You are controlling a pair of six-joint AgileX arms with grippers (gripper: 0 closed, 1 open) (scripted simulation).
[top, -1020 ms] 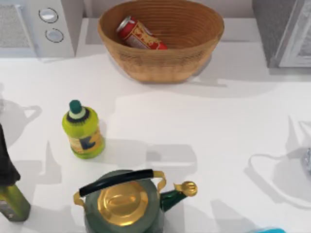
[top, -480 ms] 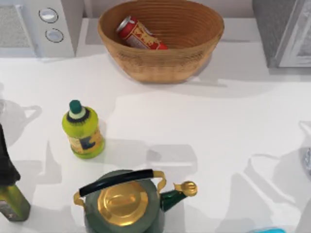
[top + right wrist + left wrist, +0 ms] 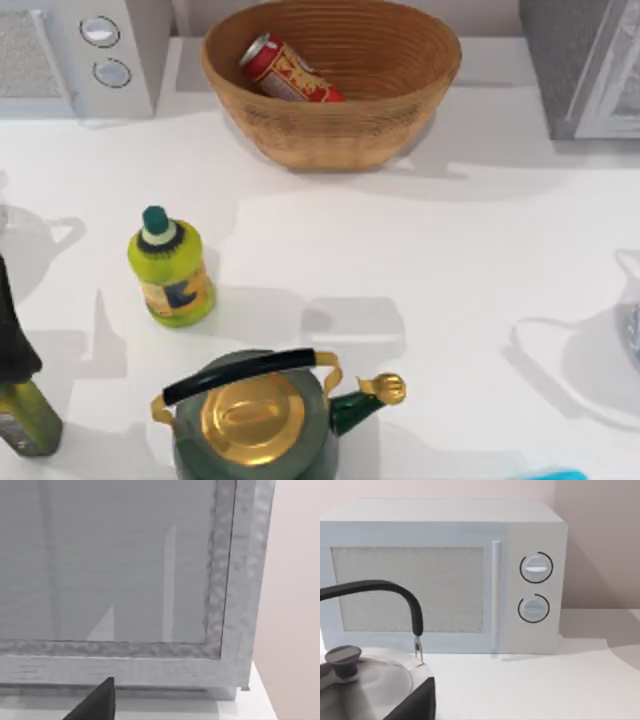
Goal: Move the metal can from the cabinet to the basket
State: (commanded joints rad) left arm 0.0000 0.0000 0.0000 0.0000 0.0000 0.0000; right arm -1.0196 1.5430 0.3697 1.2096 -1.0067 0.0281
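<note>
The left hand shows as a dark wedge at the near edge of its wrist view. I cannot tell whether it is released or clenched. It hangs just beside a grey kettle with a black arched handle. Past the kettle stands the white appliance, its two round knobs facing the hand, with a pale pinkish wall behind it.

The right hand is likewise a dark wedge, and I cannot tell its state either. It faces the cabinet at close range: pale door, grey speckled frame, the same pinkish wall beside it.

Seen from above, the white bench is smooth and bright, crossed by soft grey shadows. The basket sits at 12 o'clock. The metal can lies on its side inside it, tilted against the inner wall toward the basket's 10 o'clock, silver top uppermost.

The cabinet stands at 1 o'clock, well apart from the can. The white appliance is at 11 o'clock, near the basket.

A yellow-green bottle stands upright at 8 o'clock. A green kettle with a gold lid sits at 6 o'clock. A dark olive bottle stands at the bench's left edge, near 8 o'clock.
</note>
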